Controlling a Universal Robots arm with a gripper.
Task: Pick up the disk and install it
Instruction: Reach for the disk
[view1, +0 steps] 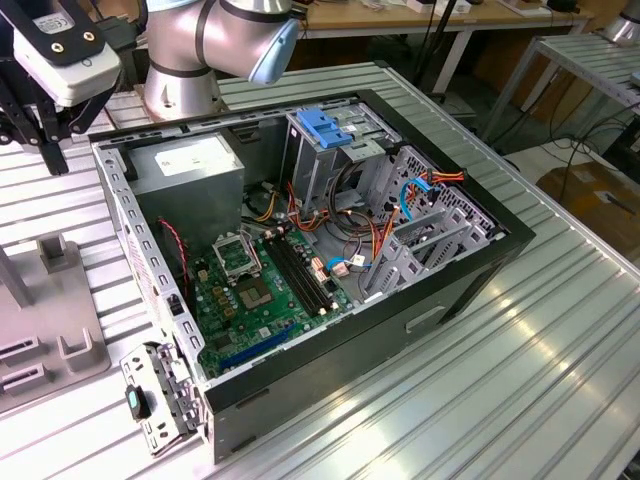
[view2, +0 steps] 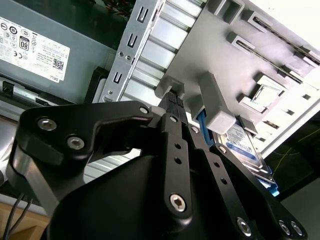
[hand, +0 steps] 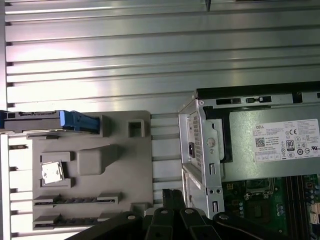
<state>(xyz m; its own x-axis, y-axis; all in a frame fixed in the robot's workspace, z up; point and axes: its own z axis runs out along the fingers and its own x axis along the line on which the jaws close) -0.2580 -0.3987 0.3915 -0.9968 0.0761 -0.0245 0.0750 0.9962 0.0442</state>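
Observation:
The disk (view2: 246, 146) stands on edge in a slot of a grey fixture plate (hand: 120, 165), its white label with a blue band showing in the second wrist view. In the first wrist view the disk (hand: 35, 122) is seen edge-on, with its blue carrier frame (hand: 78, 121) sticking out at one end. My gripper (view2: 174, 98) hangs above the fixture's edge nearest the computer case, well apart from the disk. Its black fingers (hand: 171, 196) lie together with nothing between them. In the exterior view my gripper (view1: 50, 150) is at the upper left, over the ribbed table.
The open computer case (view1: 330, 230) lies on the ribbed metal table (view1: 560, 340), with a grey power-supply box (view1: 190, 165), a green motherboard (view1: 265, 290) and a metal drive cage topped by a light-blue bracket (view1: 325, 125). The grey fixture (view1: 60, 330) lies at the exterior view's left.

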